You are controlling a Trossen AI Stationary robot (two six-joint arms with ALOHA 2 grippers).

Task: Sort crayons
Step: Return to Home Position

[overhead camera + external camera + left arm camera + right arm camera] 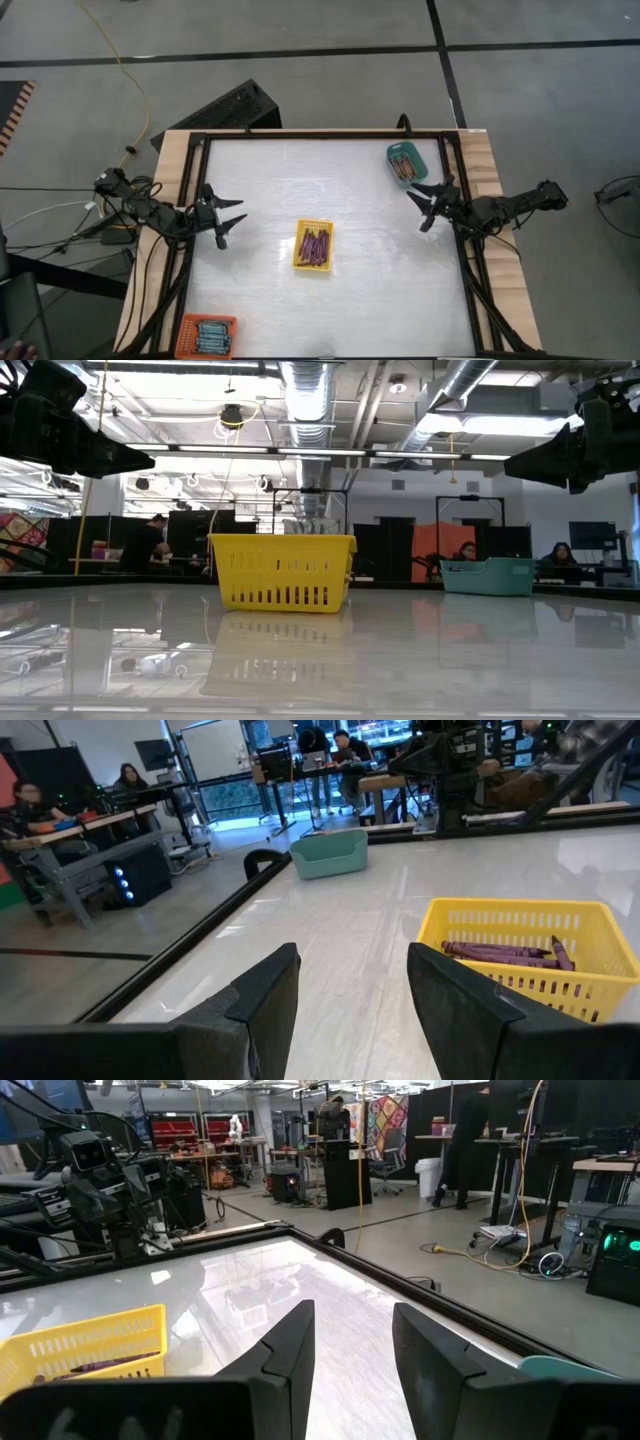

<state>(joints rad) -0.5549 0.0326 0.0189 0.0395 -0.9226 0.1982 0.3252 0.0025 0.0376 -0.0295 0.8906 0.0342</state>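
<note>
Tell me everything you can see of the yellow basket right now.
The yellow basket is a small rectangular plastic tray with slotted walls and a thicker rim. It stands upright and level near the middle of the white table. A pile of purple crayons lies inside, lengthwise. Only the table and those crayons touch it.

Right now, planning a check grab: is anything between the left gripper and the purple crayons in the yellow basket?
Nothing visible does. The open left gripper hovers at the left; only bare table lies between it and the yellow basket holding the purple crayons. The right gripper waits opposite, open.
</note>
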